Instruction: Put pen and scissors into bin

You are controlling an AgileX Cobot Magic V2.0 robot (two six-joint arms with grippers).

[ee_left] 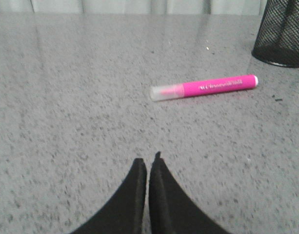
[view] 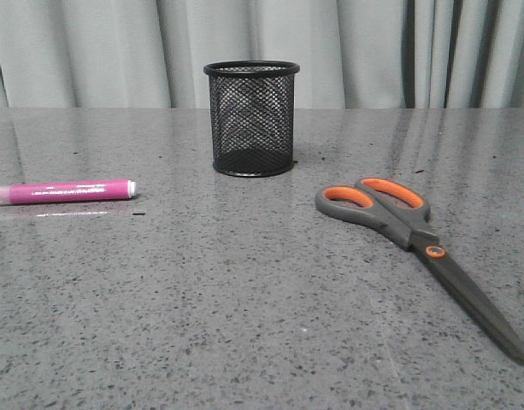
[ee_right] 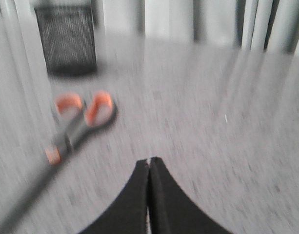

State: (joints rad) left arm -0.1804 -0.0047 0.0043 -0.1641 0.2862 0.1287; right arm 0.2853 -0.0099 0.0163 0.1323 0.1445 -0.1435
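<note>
Left gripper (ee_left: 148, 163) hovering pressed together, pen (ee_left: 204, 87) lying ahead | right gripper (ee_right: 149, 163) hovering closed, scissors (ee_right: 66, 131) blurred alongside | mesh bin (view: 251, 118) standing upright between pen (view: 61, 191) and scissors (view: 415, 248), apart from both | speckled grey table (view: 244, 325) stretching to curtains (view: 373, 51) | pen's cap running off the front view's edge

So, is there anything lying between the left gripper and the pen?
No. In the left wrist view only bare table lies between the left gripper, jaws shut, and the pen.
</note>
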